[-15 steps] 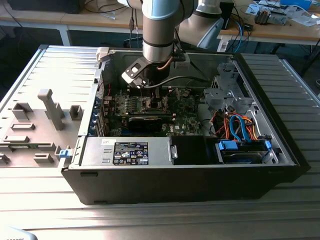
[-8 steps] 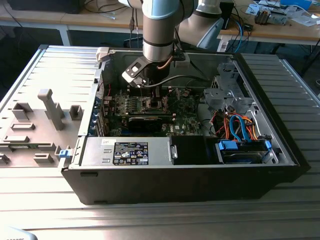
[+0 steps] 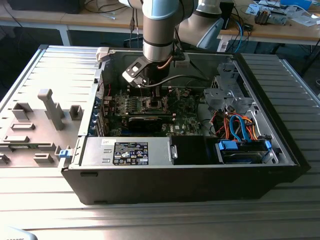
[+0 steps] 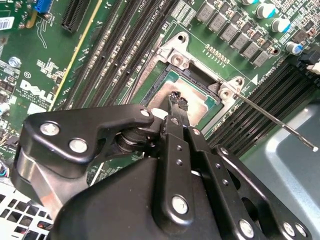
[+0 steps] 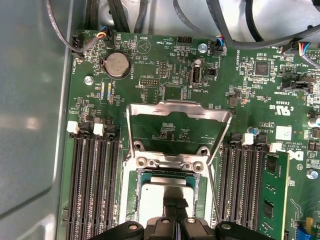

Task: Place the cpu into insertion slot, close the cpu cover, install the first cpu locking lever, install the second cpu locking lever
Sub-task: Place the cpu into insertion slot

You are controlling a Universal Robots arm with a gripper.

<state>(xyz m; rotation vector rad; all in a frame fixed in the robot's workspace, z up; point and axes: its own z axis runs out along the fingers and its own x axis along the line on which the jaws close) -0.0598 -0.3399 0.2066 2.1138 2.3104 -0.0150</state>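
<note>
Ribbed grey table (image 3: 150, 220) — wooden benches (image 3: 60, 21) behind, cable-strewn

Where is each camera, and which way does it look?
Exterior view: off the arm, above the computer case, looking down; arm and claw show.
First wrist view: on the wrist, facing the chip and raised cover; claw shows.
Second wrist view: on the wrist, facing the chip past the claw.
In both wrist views: chip and claw.

Silver-grey cylindrical arm (image 3: 159, 30), pale blue joint cap (image 3: 161, 7), black wrist band, orange-brown cable (image 3: 166, 62) looped alongside, white-edged black block (image 3: 133, 71), matte black gripper (image 4: 177, 100) of flat pivoted link plates, silver screw heads (image 4: 78, 145), two narrow fingers (image 5: 169, 209).
</note>
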